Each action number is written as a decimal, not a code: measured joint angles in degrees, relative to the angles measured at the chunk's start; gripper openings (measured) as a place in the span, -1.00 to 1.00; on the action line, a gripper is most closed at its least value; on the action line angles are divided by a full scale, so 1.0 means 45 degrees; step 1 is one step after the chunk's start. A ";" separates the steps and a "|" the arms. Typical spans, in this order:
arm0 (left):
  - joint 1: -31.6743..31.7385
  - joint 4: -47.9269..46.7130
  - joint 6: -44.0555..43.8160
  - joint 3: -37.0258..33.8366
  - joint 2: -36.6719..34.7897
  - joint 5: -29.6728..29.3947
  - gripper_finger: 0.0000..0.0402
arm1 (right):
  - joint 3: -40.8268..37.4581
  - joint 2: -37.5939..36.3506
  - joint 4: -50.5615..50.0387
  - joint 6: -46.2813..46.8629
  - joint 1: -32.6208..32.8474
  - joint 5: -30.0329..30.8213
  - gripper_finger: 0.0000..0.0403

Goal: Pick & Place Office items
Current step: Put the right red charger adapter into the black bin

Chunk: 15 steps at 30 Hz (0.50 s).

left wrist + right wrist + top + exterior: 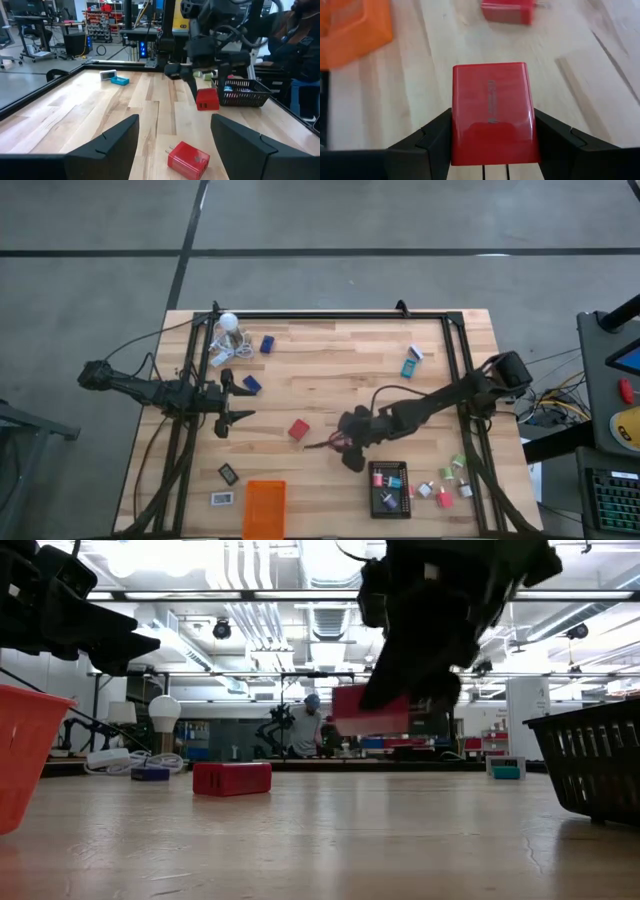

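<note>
The right end effector (492, 142) is clamped on a red cube (492, 112), held clear above the table (340, 370) just beside the black basket (388, 476). The fingers pinch only the cube's upper sides, so a quick swing could twist it loose, and it might fall outside the basket or onto the items already inside. A second red cube (298, 429) lies on the table nearby. The left end effector (232, 406) hovers with its fingers apart, well clear.
</note>
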 joint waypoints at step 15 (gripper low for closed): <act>0.0000 0.0005 -0.0004 0.0004 0.0124 -0.0001 0.26 | 0.0029 -0.2001 -0.3310 0.5276 0.1275 0.0055 0.08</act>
